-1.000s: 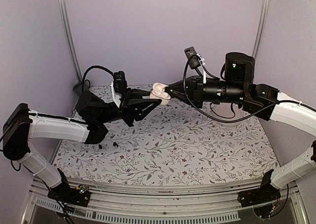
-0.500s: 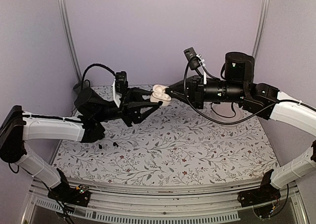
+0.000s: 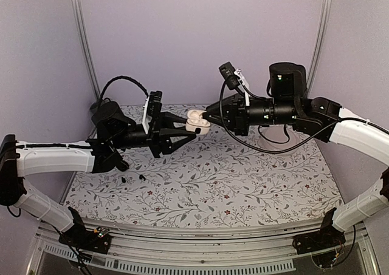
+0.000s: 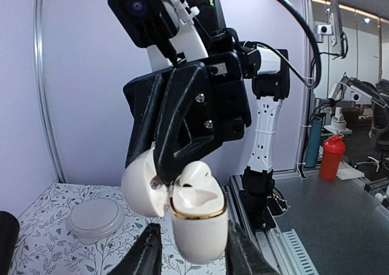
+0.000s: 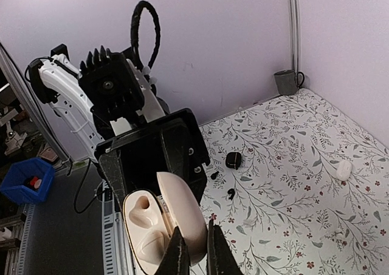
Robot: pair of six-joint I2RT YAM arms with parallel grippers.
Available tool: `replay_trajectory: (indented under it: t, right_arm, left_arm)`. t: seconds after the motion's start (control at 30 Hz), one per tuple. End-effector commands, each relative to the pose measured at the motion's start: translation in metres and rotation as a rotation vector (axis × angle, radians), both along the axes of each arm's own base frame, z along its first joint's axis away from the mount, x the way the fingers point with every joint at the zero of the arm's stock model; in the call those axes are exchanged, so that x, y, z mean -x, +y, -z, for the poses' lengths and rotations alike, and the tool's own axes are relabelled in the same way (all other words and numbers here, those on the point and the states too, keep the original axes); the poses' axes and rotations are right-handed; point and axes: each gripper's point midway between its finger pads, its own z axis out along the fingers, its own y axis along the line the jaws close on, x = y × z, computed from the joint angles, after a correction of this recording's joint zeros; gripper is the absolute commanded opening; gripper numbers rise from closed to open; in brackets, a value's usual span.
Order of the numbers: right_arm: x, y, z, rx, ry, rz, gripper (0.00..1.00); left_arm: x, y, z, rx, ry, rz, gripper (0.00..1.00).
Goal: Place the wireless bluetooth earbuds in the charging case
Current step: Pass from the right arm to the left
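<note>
A white charging case (image 3: 196,121) with a gold rim hangs in the air between both arms, its lid open. My right gripper (image 3: 207,113) is shut on the lid (image 5: 182,209); the body's two cavities (image 5: 144,234) are empty. My left gripper (image 4: 194,258) is open, its fingers (image 4: 146,255) straddling the case body (image 4: 198,219), with a gap on the left side. Two tiny black earbuds (image 5: 214,175) (image 5: 231,193) lie on the floral table, also in the top view (image 3: 123,179) (image 3: 141,176).
A small black box-like object (image 5: 233,159) lies near the earbuds. A small white oblong (image 5: 344,169) and a grey cup (image 5: 283,81) sit toward the table's far left corner. A clear round dish (image 4: 94,218) lies under the right arm.
My left gripper has dipped slightly and now straddles the case body. My right gripper has stayed almost in place with the case.
</note>
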Motion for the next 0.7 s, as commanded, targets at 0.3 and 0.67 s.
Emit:
replay_trajectory:
  t: [0.3,0.67]
  right_arm:
    - [-0.0111,0.0007,0.0019,0.041,-0.021,0.046,0.03]
    - [-0.009,0.0011,0.0016,0.039,-0.016,0.035,0.04]
  left_arm:
    - [-0.0022,0.0025,-0.0061,-0.022,-0.034,-0.018,0.36]
    - [-0.0009,0.0022,-0.0041,-0.032,-0.037,-0.009,0.18]
